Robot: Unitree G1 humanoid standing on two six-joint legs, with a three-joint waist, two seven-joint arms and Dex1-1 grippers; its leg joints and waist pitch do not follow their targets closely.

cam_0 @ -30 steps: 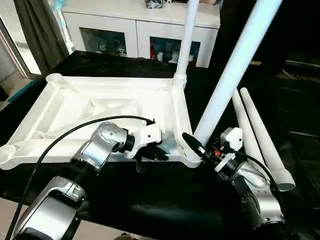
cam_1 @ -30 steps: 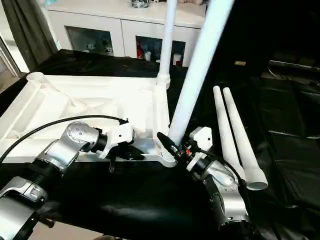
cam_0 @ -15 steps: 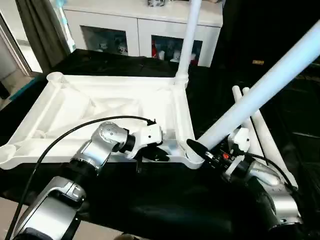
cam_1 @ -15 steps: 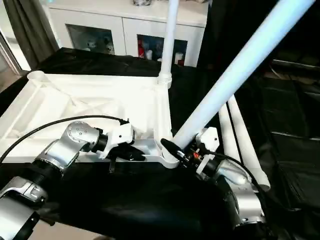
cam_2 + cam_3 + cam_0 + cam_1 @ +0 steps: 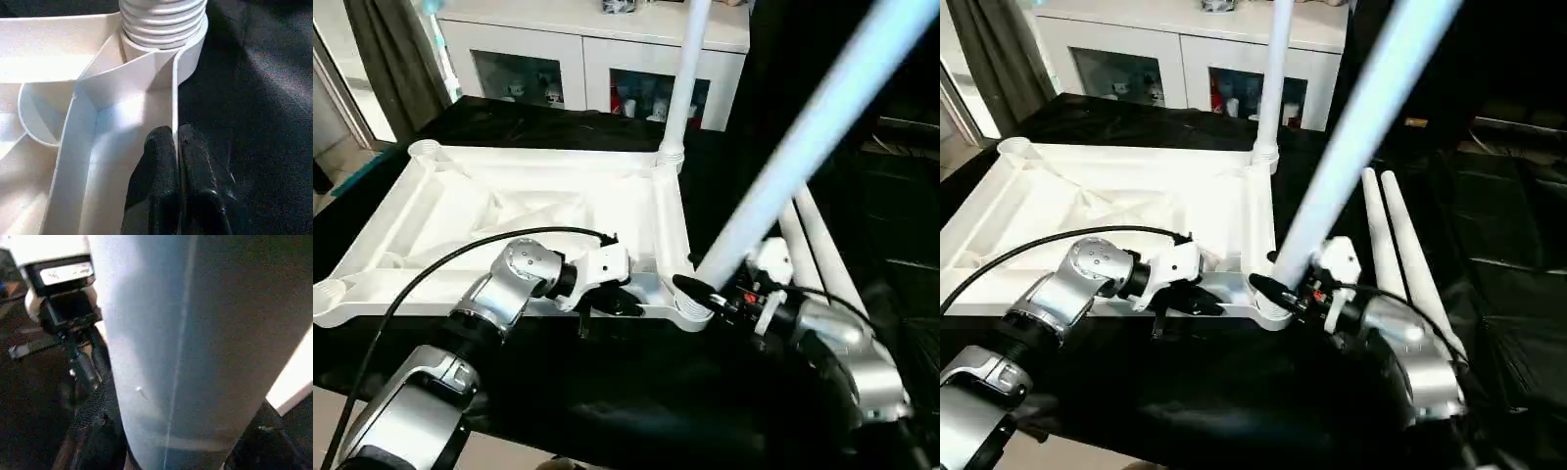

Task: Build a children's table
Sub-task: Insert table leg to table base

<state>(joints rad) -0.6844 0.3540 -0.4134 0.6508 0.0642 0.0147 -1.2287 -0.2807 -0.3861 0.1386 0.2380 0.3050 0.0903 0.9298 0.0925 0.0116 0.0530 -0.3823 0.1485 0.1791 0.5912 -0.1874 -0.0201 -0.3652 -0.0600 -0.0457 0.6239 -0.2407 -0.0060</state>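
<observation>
The big white plastic tabletop (image 5: 509, 211) lies upside down so its corner holes face up. The left claw (image 5: 177, 147) pinches the near rim tight to keep it from sliding. Just beside it, the right claw (image 5: 697, 292) grips a long white tube leg (image 5: 793, 157), tilted, its bottom end at the near corner hole (image 5: 688, 306).

The white label (image 5: 66, 271) bears print seemingly too blurred to read.
</observation>
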